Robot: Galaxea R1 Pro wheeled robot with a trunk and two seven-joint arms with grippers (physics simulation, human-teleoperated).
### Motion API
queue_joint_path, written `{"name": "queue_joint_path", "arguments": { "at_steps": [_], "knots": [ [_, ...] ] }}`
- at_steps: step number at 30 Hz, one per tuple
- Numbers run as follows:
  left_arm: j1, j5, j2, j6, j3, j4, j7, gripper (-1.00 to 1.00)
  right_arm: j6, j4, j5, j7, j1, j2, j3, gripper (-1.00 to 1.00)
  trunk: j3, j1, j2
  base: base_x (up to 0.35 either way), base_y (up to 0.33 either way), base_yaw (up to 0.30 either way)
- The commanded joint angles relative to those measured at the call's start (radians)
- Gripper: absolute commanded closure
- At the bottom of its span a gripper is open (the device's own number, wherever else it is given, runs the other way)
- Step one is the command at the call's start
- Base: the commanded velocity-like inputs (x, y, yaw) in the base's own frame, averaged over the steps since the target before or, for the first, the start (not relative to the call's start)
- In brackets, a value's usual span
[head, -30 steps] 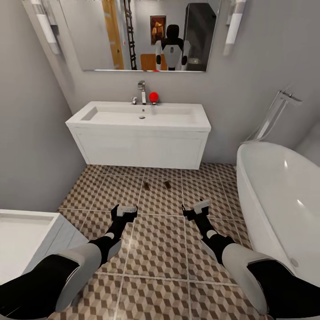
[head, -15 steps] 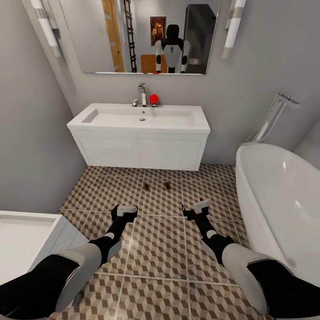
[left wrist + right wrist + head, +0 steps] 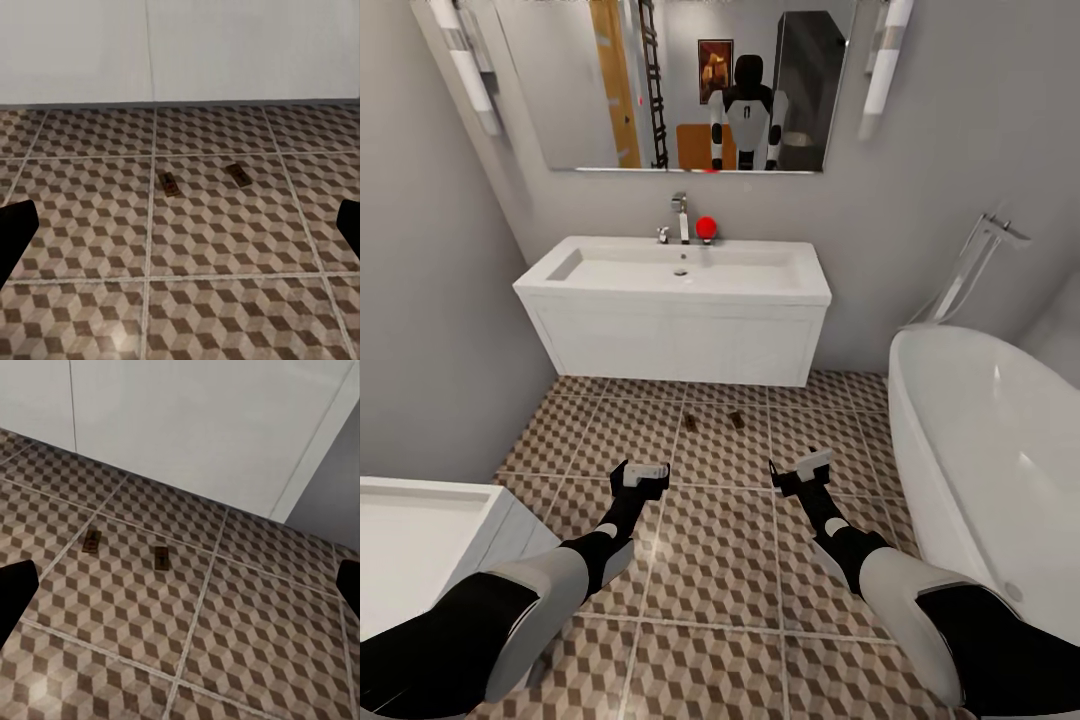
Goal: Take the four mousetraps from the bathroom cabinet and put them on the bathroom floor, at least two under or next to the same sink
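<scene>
head view: two mousetraps [image 3: 712, 421] lie on the bathroom floor [image 3: 720, 560] before the bathroom sink [image 3: 678, 300]; both the left end effector [image 3: 645, 472] and the right end effector [image 3: 808, 466] are open, empty. turning carelessly, the base could knock them away.

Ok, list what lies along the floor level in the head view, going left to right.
Small white unit → left tool → left mousetrap → right mousetrap → right tool → bathtub.
</scene>
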Motion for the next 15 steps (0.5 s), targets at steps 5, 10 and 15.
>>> {"name": "queue_joint_path", "arguments": {
  "at_steps": [5,10,15],
  "knots": [
    [-0.002,0.006,-0.001,-0.006,-0.009,0.004,0.004,-1.00,-0.001,0.001,0.006,-0.010,-0.001,0.000,0.007,-1.00,0.015,-0.019,0.035,0.000,0.000,0.000],
    [-0.002,0.006,-0.001,-0.006,-0.009,0.005,0.004,-1.00,-0.001,0.001,0.006,-0.010,-0.001,0.000,0.007,-1.00,0.031,-0.038,0.070,0.000,0.000,0.000],
    [-0.002,0.006,-0.001,-0.006,-0.009,0.005,0.004,-1.00,-0.001,0.001,0.006,-0.010,-0.001,0.000,0.007,-1.00,0.046,-0.058,0.105,0.000,0.000,0.000]
  ]
}}
